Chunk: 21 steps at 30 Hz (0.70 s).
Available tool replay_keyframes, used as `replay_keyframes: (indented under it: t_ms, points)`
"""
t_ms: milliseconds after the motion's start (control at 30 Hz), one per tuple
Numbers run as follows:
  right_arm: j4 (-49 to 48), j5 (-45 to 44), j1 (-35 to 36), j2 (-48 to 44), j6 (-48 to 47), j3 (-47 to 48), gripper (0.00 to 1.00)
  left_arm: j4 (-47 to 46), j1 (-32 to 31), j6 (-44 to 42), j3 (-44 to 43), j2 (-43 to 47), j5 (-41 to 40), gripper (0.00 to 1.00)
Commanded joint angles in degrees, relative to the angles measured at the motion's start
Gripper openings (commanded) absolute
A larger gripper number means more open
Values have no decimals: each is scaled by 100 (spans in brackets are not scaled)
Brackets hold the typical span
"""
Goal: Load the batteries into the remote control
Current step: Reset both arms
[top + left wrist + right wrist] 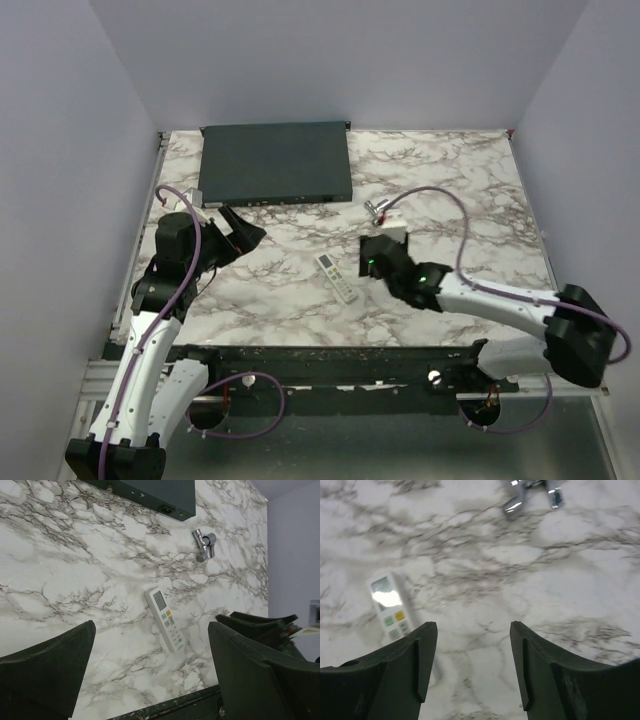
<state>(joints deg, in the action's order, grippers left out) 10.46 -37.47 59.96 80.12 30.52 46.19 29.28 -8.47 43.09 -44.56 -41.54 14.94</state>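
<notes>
The white remote control (337, 277) lies on the marble table with its screen and buttons facing up; it also shows in the left wrist view (165, 620) and the right wrist view (390, 607). A small shiny metal fitting rests farther back (205, 544) (532, 495). My right gripper (375, 255) hovers just right of the remote, open, with only bare table between its fingers (473, 625). At the left side my left gripper (245, 232) is wide open and holds nothing (150, 630).
A large flat dark-grey box (275, 162) sits at the back of the table (150, 495). A purple cable (440, 195) loops over the table from the right arm. A black rail (330, 355) runs along the near edge.
</notes>
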Motion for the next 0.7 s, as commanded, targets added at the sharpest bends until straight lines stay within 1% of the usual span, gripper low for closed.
replay_keyframes:
  t_ms: [0, 33, 100, 133, 167, 267, 333, 400, 433, 467, 667]
  points:
    - [-896, 1046, -1212, -1446, -101, -964, 68, -65, 26, -180, -164, 77, -350, 98]
    - [-916, 1226, -1535, -1778, -157, -1127, 72, -57, 29, -199, -142, 77, -422, 99]
    - [-920, 1589, -2087, -2259, -221, -1401, 77, -7, 33, -213, -110, 76, -556, 99]
    - [-906, 1750, -2336, -2473, -196, -1532, 78, 9, 38, -231, -85, 69, -605, 98]
    - [-896, 1942, -2622, -2621, -166, -1672, 79, 21, 35, -261, -59, 72, -656, 99]
    - [-844, 2475, -3515, -2940, 62, -1977, 88, 28, 36, -325, 60, 104, -800, 99]
    - [-893, 2860, -3986, -3045, 171, -2156, 93, 14, 38, -355, 132, 148, -879, 99]
    - [-987, 3112, -4276, -3106, 251, -2281, 99, -20, 38, -386, 196, 204, -956, 99]
    - [-991, 3155, -4322, -3120, 285, -2330, 100, -40, 38, -397, 226, 236, -1012, 99]
    - [-1155, 3142, -4332, -3125, 296, -2371, 100, -62, 38, -414, 257, 260, -1058, 98]
    - [-1266, 2694, -4335, -3068, 297, -2361, 100, -211, 37, -351, 421, 293, -1253, 98]
